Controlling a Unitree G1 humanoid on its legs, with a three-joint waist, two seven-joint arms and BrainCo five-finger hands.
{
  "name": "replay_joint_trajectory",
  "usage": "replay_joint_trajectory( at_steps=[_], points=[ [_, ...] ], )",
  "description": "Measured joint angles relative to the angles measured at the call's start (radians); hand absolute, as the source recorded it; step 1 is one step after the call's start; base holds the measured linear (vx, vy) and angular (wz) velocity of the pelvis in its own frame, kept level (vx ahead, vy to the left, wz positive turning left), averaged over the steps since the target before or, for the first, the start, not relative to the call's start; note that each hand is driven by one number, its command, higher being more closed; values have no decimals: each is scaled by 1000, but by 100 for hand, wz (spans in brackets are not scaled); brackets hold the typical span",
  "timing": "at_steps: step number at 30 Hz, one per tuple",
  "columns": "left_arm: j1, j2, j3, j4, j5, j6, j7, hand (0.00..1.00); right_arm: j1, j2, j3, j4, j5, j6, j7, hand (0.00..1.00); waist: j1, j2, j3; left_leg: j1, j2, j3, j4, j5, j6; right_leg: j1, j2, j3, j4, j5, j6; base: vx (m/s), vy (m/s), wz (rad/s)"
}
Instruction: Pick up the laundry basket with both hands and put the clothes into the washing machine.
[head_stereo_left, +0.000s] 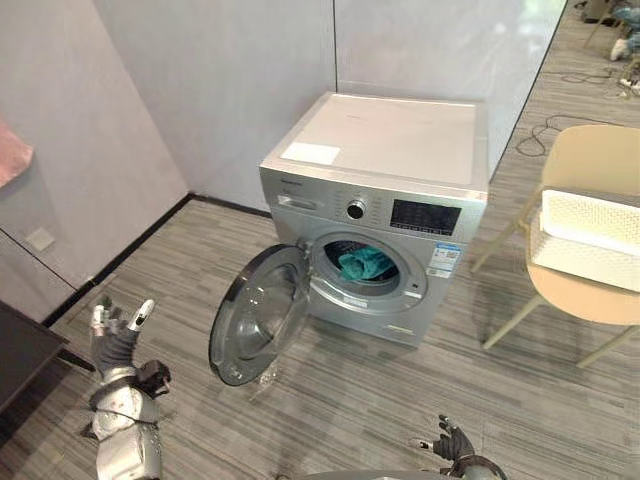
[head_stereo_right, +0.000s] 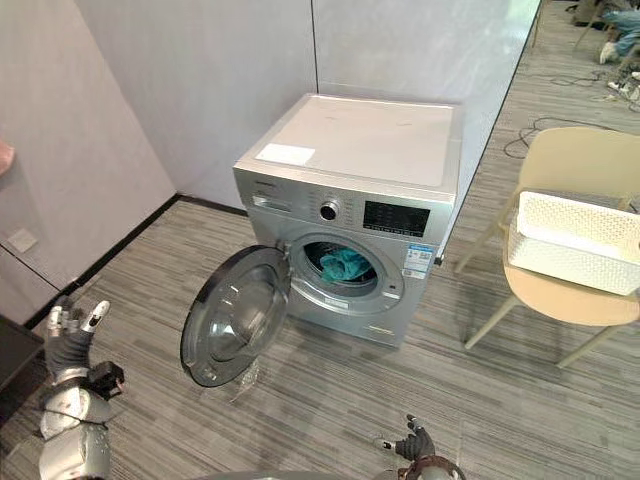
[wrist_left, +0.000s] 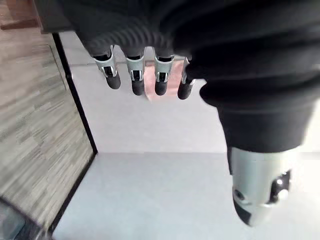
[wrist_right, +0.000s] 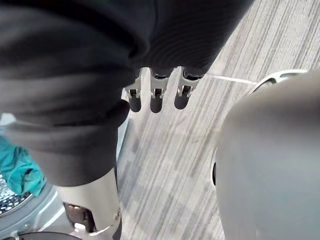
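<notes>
Resting on the chair at two o'clock, the laundry basket lies nearer the right hand than the left hand, both slack-fingered and empty; clothes sit in the washing machine at twelve.

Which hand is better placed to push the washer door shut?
Likely the left: the left hand is raised and open on the side where the door hangs open; the right hand sits low, farther off.
</notes>
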Motion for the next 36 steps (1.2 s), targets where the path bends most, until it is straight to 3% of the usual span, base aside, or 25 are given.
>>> replay_joint_trajectory(
  at_steps=[1,4,7,9,11,12,16,22,28,31,34,36],
  points=[
    [-29,46,60,55,8,13,22,0,-11,-15,11,-1,-13,1,9,0,1,-12,0,-6,11,28,-10,10,-11,-30,15,22,-5,12,5,59,-64,-61],
    [-129,160,121,197,30,40,60,0,-18,-36,25,-26,-28,10,14,0,2,-9,24,-43,22,52,-3,25,-16,-83,31,42,-11,36,-1,68,-37,-31],
    [-310,324,127,356,65,62,89,0,-56,-40,54,-61,-26,24,25,0,1,-61,119,-103,42,62,39,36,-23,-129,45,47,-7,51,-19,-34,-39,-10],
    [-506,440,52,488,77,64,93,0,-78,-42,74,-141,-4,15,19,0,3,-108,179,-200,66,54,89,39,-28,-199,57,29,4,63,-37,-137,-78,5],
    [-630,465,8,543,79,64,79,0,-82,-43,77,-187,14,4,7,0,17,-128,216,-242,79,53,106,41,-32,-230,66,24,7,71,-44,-97,-32,1],
    [-731,467,-22,586,80,65,66,0,-81,-43,83,-224,18,-5,5,0,20,-142,252,-269,88,53,123,44,-37,-247,66,22,7,76,-52,-91,-4,-3],
    [-942,468,-90,680,78,75,33,0,-75,-40,102,-280,57,-10,-1,0,20,-159,305,-368,116,57,141,65,-37,-316,80,-3,8,87,-67,-85,-32,9],
    [-1055,478,-38,774,32,106,-8,0,-67,-25,118,-402,104,-13,-21,0,22,-202,361,-464,141,69,139,87,-38,-400,106,-6,-20,117,-82,-10,-28,-7],
    [-960,462,257,814,47,182,-95,0,-52,-22,114,-435,131,-9,-9,0,25,-203,360,-469,168,127,139,92,-45,-398,133,-4,-68,134,-83,92,-23,-12],
    [-853,378,343,806,52,193,-127,0,-47,-22,109,-441,130,-1,12,0,24,-203,360,-416,169,174,139,92,-45,-353,133,7,-83,134,-83,84,-1,-10],
    [-783,307,334,801,55,211,-136,0,-35,-22,108,-471,125,2,32,0,28,-203,359,-367,169,215,140,91,-45,-317,132,22,-86,134,-83,41,1,-11],
    [-766,255,220,794,51,212,-131,0,-35,-21,98,-499,121,3,34,0,32,-200,356,-360,167,237,142,89,-41,-316,131,32,-88,134,-82,-26,1,-8]
  ],
)
